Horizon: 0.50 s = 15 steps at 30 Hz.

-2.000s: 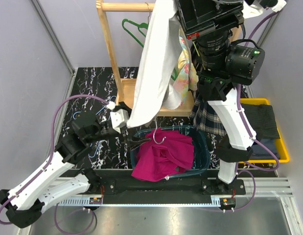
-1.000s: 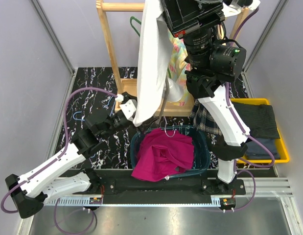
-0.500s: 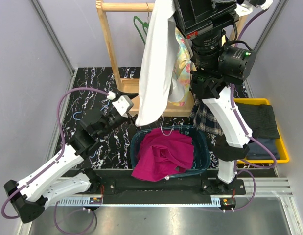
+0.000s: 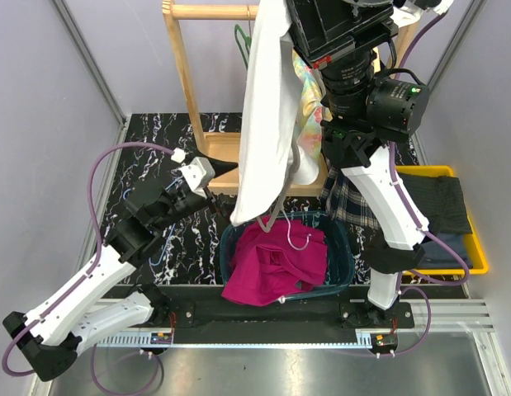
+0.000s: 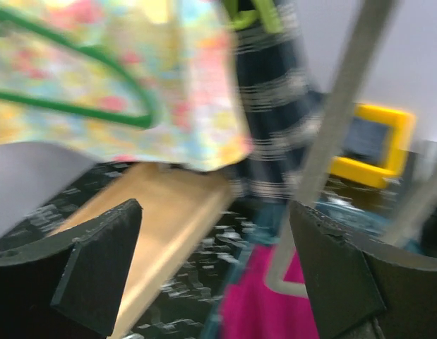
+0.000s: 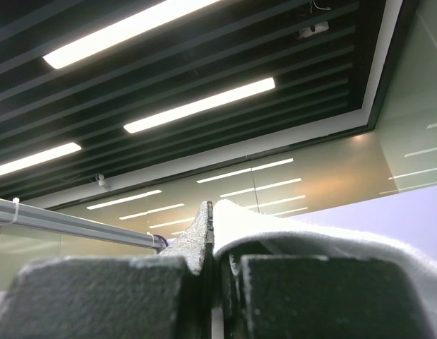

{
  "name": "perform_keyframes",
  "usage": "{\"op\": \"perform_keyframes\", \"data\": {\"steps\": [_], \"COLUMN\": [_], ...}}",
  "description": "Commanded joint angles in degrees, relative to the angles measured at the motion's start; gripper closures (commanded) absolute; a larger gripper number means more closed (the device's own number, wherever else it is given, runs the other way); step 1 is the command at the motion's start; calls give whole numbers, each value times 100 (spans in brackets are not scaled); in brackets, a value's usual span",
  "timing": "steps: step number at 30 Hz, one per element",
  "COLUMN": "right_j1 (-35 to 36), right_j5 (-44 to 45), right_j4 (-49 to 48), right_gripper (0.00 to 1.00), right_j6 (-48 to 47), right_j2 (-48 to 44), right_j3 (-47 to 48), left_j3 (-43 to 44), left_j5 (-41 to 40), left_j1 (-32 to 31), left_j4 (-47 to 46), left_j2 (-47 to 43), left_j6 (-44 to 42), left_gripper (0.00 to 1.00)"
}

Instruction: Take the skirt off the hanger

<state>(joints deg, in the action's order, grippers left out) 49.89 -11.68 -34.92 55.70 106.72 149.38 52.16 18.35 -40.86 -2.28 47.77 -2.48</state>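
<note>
1 raised right hand [image 6: 215, 244] pinches the skirt [image 4: 267, 107].

White arm links [image 4: 73, 293], black joints [image 4: 395, 106], purple cables [image 4: 92, 194], green light [image 4: 412, 80].

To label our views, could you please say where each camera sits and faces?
Top external: overhead, looking down on white skirt and basket; left arm and right arm show.
Left wrist: low, facing across toward yellow tray; open left gripper shows.
Right wrist: raised, facing the ceiling; right gripper shut on white skirt.
Top external and left wrist share the yellow tray.
</note>
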Motion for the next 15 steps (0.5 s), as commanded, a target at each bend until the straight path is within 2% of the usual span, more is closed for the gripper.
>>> {"op": "perform_keyframes", "data": {"steps": [1, 7, 15], "right_j1": [56, 39, 47], "right_j5": [-106, -141, -115], "right_j4": [-252, -261, -165], "right_gripper": [100, 100, 100], "right_j6": [116, 195, 283], "right_j2": [-213, -178, -54], "right_j3": [118, 109, 328], "left_j3": [479, 655, 356], "left_j5": [1809, 2954, 2305], "left_j1": [26, 272, 395], "left_j4": [263, 562, 115], "left_j2": [-127, -119, -198], "left_j6": [661, 1056, 1057], "left_gripper": [8, 9, 8]}}
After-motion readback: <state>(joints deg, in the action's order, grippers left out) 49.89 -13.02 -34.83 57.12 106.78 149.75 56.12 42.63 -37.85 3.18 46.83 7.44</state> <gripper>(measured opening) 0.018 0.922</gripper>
